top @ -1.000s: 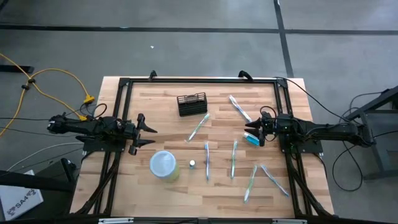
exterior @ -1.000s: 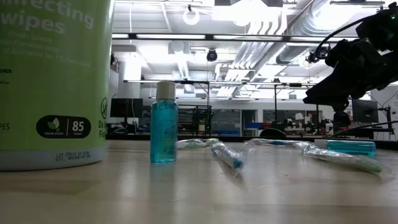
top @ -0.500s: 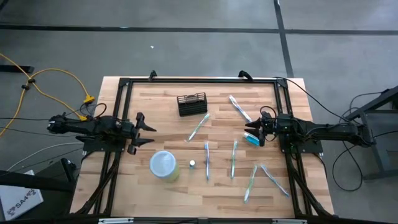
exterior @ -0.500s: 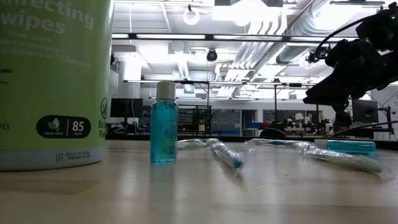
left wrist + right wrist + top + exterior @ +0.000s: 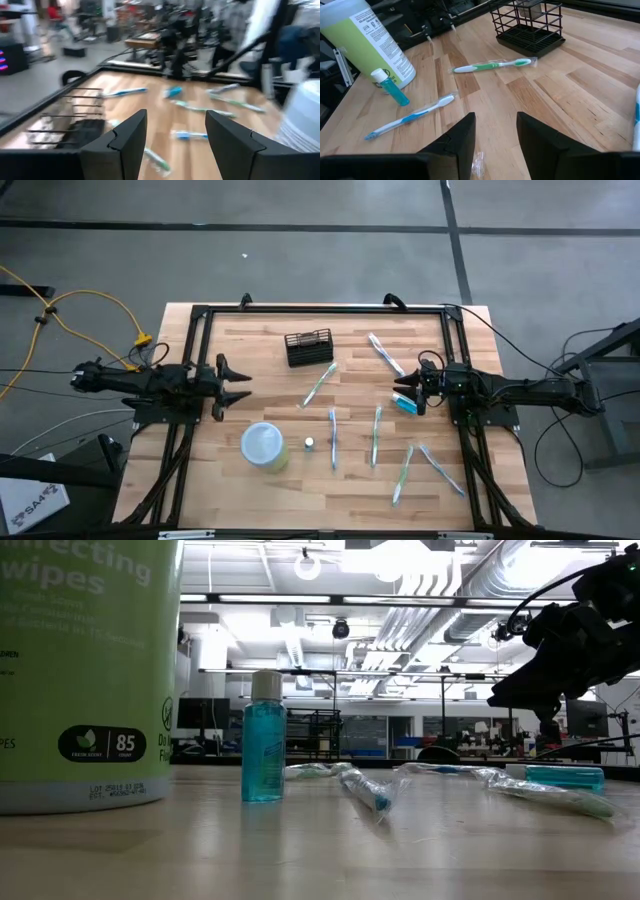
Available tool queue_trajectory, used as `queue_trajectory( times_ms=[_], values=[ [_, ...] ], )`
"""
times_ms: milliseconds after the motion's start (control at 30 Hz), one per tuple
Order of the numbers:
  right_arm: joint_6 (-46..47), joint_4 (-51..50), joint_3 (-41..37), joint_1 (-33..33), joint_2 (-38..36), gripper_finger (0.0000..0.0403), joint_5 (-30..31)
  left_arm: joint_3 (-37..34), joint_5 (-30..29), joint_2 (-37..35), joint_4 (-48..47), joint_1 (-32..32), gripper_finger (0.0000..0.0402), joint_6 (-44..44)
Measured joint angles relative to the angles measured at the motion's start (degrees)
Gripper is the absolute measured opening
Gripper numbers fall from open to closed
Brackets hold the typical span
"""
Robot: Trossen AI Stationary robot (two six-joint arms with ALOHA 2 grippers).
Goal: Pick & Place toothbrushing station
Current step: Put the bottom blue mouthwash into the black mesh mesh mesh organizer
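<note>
The toothbrushing station, a small black wire-mesh holder (image 5: 308,348), stands on its base near the table's far edge; it also shows in the right wrist view (image 5: 530,25) and, blurred, in the left wrist view (image 5: 70,120). Several wrapped toothbrushes (image 5: 320,383) lie flat around the table's middle and right. My left gripper (image 5: 235,383) hovers open at the table's left side, pointing level toward the middle, with nothing between its fingers. My right gripper (image 5: 408,392) waits open at the right side (image 5: 495,130), over the wood beside a teal tube (image 5: 405,404).
A tall yellow-green wipes canister (image 5: 263,446) with a pale lid stands near the front left, and a small blue bottle (image 5: 309,444) is next to it. A black frame (image 5: 320,308) rims the table. Bare wood lies between the holder and the left gripper.
My left gripper has risen a little above the table and rolled slightly, staying open at the left side. The right arm and all objects have kept still.
</note>
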Motion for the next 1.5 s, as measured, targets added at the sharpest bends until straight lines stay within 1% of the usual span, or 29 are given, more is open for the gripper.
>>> queue_trajectory(
  times_ms=[100,200,333,500,633,800,867,967,1067,1367,1500],
  values=[
    [0.02,0.00,0.01,0.00,-0.02,0.0135,0.00,5.30,-1.64,8.31,-1.16,0.02,0.0195,1.21],
    [0.01,0.00,0.02,0.00,-0.02,0.0135,-0.01,12.16,-1.97,18.15,-1.95,0.02,0.0195,1.32],
    [0.00,0.00,0.00,0.00,0.00,0.0135,0.00,22.37,-2.30,32.58,-5.30,0.33,0.0195,1.03],
    [0.00,0.00,0.02,0.00,-0.01,0.0135,-0.02,36.35,-2.10,47.87,-12.55,3.53,0.0195,2.06],
    [0.00,0.00,0.00,0.00,-0.02,0.0135,-0.02,45.60,0.95,56.97,-17.72,7.17,0.0195,3.02],
    [0.02,0.00,0.00,0.00,-0.01,0.0135,0.00,53.74,7.80,65.81,-24.30,10.29,0.0195,-0.72],
    [0.01,0.00,0.02,0.00,-0.01,0.0135,-0.01,55.80,8.66,68.52,-26.32,10.40,0.0195,-1.11],
    [0.02,0.00,0.02,0.00,-0.02,0.0135,-0.02,59.39,8.43,71.75,-28.08,9.83,0.0195,-1.29],
    [0.02,0.00,0.00,0.00,0.00,0.0135,0.00,64.07,8.32,75.36,-32.86,8.98,0.0195,-2.54],
    [0.02,0.20,0.00,0.00,-0.02,0.0135,0.00,85.52,7.80,89.61,-51.29,6.47,0.0195,-10.03],
    [0.01,0.31,0.01,0.00,-0.02,0.0135,0.02,92.13,7.82,94.93,-57.59,5.16,0.0195,-14.43]
  ],
)
